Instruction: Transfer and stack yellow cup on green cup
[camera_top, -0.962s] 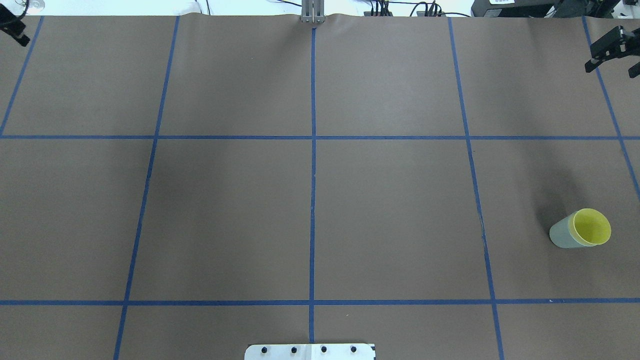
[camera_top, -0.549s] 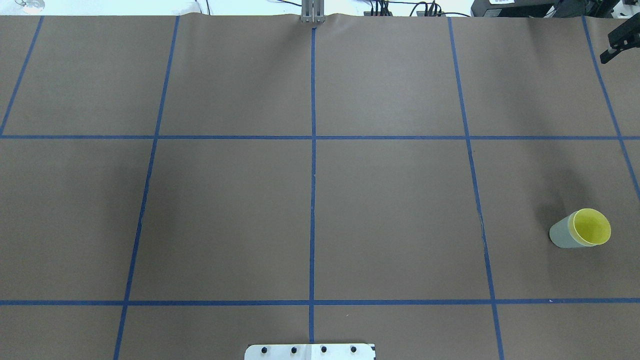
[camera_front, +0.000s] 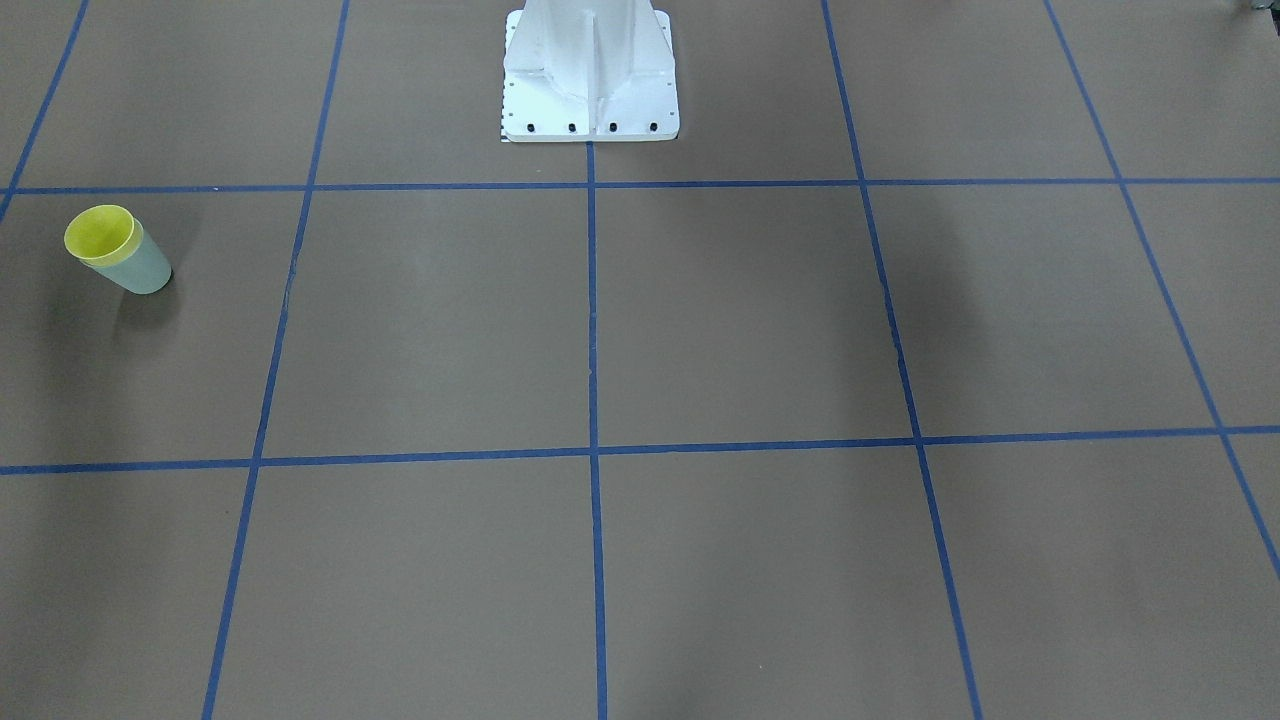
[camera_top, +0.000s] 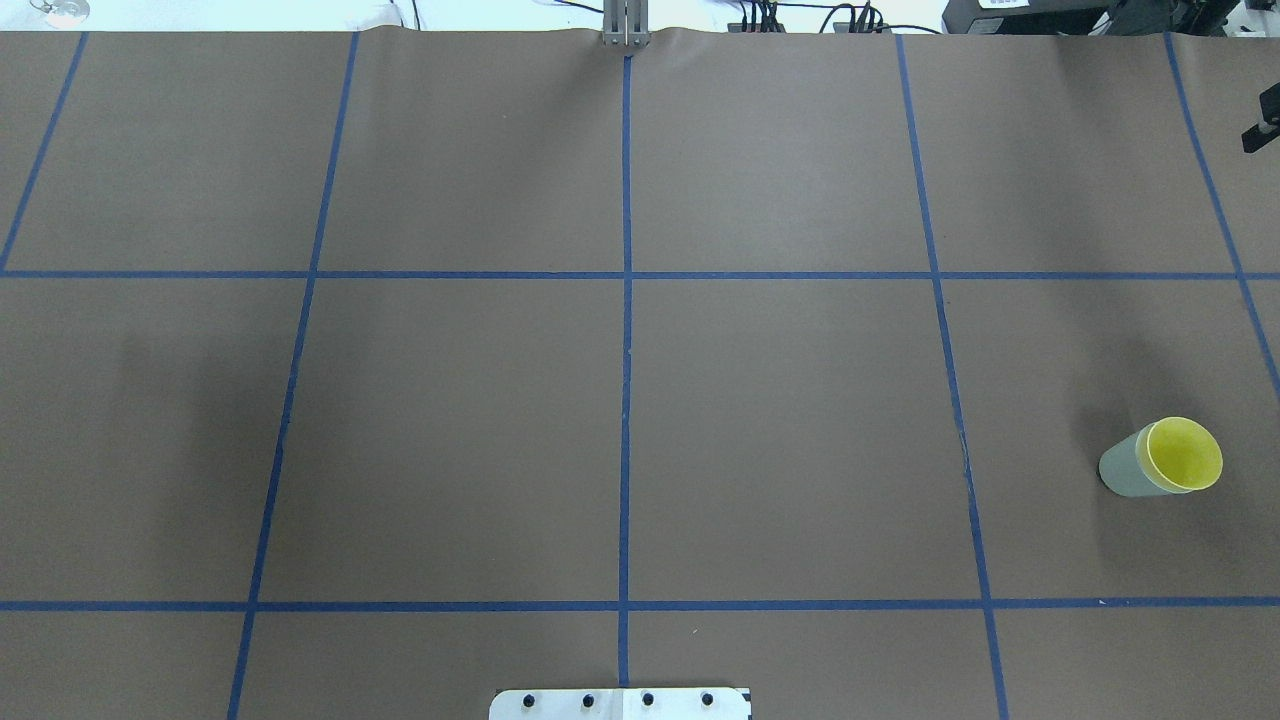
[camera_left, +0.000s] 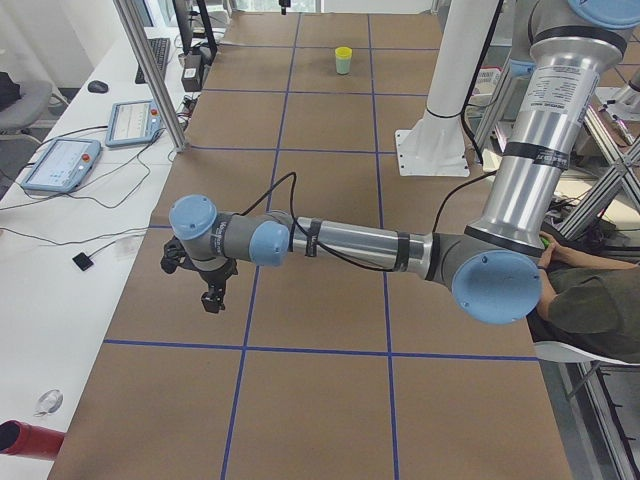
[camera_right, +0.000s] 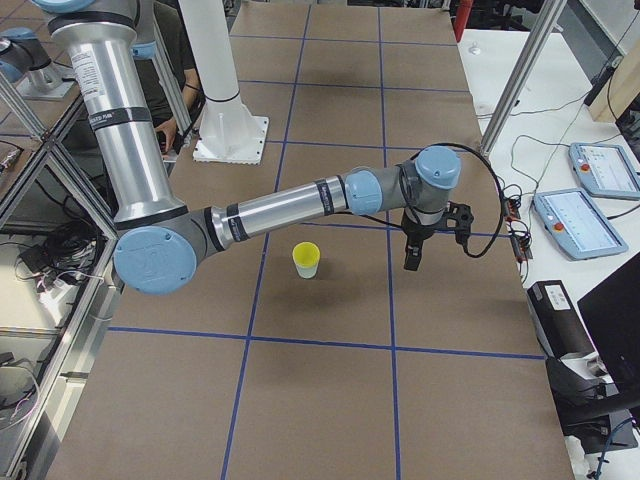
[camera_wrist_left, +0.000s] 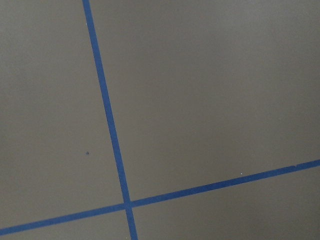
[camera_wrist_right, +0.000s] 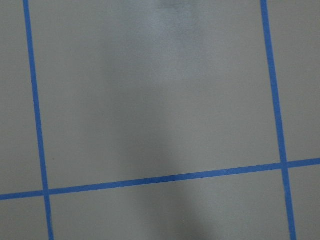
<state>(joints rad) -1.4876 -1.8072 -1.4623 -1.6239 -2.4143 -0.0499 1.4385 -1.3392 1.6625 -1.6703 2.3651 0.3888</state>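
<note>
The yellow cup (camera_top: 1185, 455) sits nested inside the green cup (camera_top: 1125, 472), and the pair stands upright on the table's right side. It also shows in the front-facing view, yellow cup (camera_front: 98, 232) in green cup (camera_front: 147, 270), and small in both side views (camera_left: 343, 52) (camera_right: 306, 254). My left gripper (camera_left: 211, 300) hangs over the table's left end, far from the cups; it is open. My right gripper (camera_right: 411, 262) hangs a little beyond the cups toward the far edge. Only a dark sliver of it (camera_top: 1262, 132) shows overhead. Both wrist views show only bare paper and tape.
Brown paper with a blue tape grid (camera_top: 625, 275) covers the table. The white robot pedestal (camera_front: 590, 70) stands at the near middle edge. Tablets (camera_right: 582, 222) and cables lie on the side bench past the far edge. A metal post (camera_left: 150, 70) stands there.
My right gripper has slid right and nearly out of the overhead view. My left gripper, at the top left corner a second ago, has left that view. The cups have not moved.
</note>
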